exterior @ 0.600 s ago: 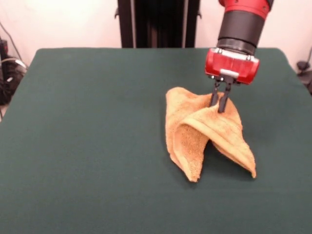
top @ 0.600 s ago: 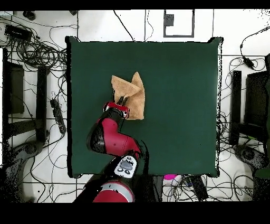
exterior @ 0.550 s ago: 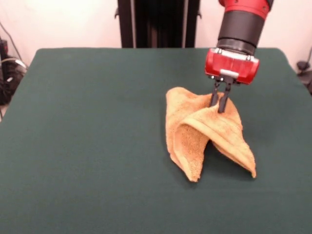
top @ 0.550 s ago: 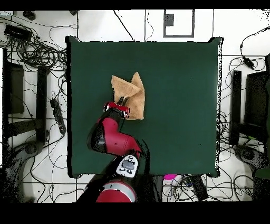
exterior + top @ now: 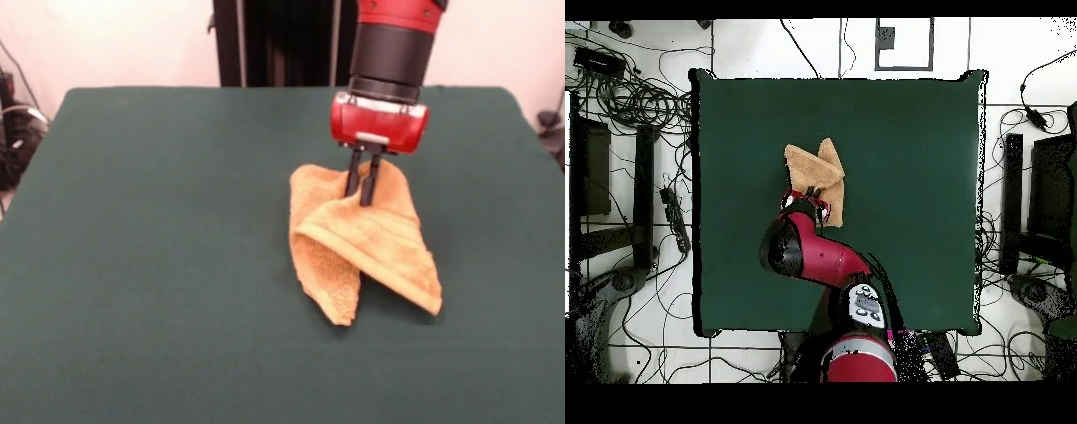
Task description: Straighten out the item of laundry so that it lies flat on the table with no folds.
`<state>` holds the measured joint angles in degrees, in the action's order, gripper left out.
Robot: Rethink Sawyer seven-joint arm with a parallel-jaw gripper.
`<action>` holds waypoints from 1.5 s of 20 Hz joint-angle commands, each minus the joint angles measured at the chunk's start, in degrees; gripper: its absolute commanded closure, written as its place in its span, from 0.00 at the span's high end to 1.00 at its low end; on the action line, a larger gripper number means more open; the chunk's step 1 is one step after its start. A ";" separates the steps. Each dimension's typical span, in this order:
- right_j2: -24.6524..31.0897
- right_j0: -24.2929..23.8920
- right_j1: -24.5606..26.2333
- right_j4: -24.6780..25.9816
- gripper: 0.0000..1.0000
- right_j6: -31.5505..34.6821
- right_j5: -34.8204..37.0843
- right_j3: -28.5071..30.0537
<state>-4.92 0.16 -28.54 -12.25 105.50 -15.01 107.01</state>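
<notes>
The table (image 5: 159, 265), covered in plain dark green cloth, fills most of the front view and is seen as a large rectangle (image 5: 905, 200) from overhead. Cables and dark equipment are seen on the floor around it in the overhead view.

The red and black arm (image 5: 388, 53) comes down from the top of the front view, right of centre; from overhead its red body (image 5: 815, 255) is seen reaching from the table's bottom edge up toward the towel.

The orange-tan towel (image 5: 388, 247) is found right of centre in the front view, roughly midway between the near and far edges. It is not flat: it is pulled up into a peak at the gripper, with one fold hanging down to the left and near side and a wider fold draped to the right, both with lower corners resting on the cloth. A woven band is faintly seen along the right fold's edge. From overhead the towel (image 5: 815, 172) is seen left of centre, bunched into a small angular shape just above the arm's end.

The gripper (image 5: 362, 185), with a red housing and two thin black fingers (image 5: 353, 181), is clenched on the towel's raised peak, the fingers close together with terry pinched between them.
</notes>
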 commanded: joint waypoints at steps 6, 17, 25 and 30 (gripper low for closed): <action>33.76 -15.83 7.27 16.92 0.00 14.77 -2.29 3.02; 38.40 -15.65 12.21 17.47 0.00 14.24 -2.82 0.45; 52.52 -24.15 14.44 18.21 0.00 13.78 4.72 4.28; 47.40 -23.33 15.11 17.28 0.00 8.78 7.50 1.90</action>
<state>36.03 -23.66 -16.39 4.65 105.50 -15.83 108.49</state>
